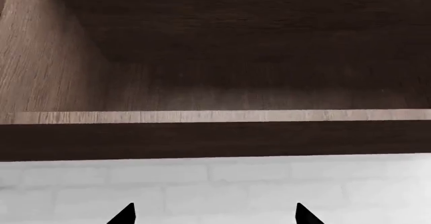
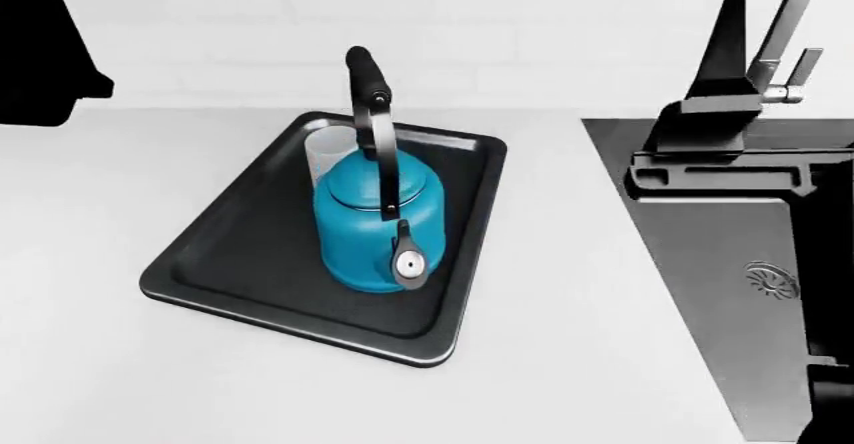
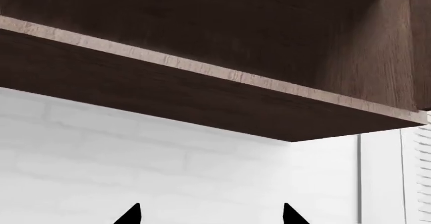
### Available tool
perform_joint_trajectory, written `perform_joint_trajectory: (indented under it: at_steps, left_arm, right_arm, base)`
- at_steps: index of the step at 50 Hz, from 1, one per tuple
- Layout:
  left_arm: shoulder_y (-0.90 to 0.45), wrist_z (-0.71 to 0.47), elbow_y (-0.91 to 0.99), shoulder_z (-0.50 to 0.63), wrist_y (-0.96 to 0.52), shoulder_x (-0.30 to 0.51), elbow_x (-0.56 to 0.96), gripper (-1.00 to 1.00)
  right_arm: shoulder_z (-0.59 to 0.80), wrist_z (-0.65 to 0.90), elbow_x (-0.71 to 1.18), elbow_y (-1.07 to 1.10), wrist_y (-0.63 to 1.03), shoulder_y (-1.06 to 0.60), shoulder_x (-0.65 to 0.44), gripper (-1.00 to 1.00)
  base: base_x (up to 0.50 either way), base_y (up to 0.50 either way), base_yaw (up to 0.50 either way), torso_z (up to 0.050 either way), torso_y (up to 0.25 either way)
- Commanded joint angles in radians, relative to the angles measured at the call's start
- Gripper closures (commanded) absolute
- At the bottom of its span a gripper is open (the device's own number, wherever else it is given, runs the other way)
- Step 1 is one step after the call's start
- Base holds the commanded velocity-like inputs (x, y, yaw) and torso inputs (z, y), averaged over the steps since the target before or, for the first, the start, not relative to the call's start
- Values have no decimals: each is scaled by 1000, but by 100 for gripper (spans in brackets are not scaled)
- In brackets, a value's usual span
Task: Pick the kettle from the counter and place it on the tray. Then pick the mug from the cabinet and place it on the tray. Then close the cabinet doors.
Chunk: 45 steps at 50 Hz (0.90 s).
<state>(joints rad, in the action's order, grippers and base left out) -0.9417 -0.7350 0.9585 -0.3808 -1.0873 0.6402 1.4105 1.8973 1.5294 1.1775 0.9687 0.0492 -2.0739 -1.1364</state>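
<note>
In the head view the teal kettle stands upright on the black tray, its black handle arching up. The white mug is on the tray just behind the kettle, mostly hidden by it. The tray lies on the white counter. Both arms are raised. My left gripper is open with nothing between its tips, facing the dark wood cabinet's bare lower shelf. My right gripper is also open and holds nothing, below the cabinet's bottom edge. I cannot make out the cabinet doors.
The dark grey sink is set in the counter to the right of the tray, with a faucet behind it. A white brick wall runs below the cabinet. Dark arm parts fill the head view's upper left corner.
</note>
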Motion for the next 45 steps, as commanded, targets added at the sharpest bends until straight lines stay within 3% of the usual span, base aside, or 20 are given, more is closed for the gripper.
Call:
perform_joint_trajectory:
  at_steps: [1,25,45]
  left_arm:
    - [25,-68,85,-67,23,50,76,-100]
    - [103,-49,81,-35,138,114,28,-100]
    - [101,-61,59,-31,162,143,8,-100]
  right_arm:
    - [389,41,-154,78,-147,-228,-144,-100]
    - [130,41,-149,78,-60,14,-151,-100]
    - [22,41,-130,78,-19,96,-137,-100]
  base:
    - [0,20,0,0,0]
    - [0,485,0,0,0]
    - [0,500,0,0,0]
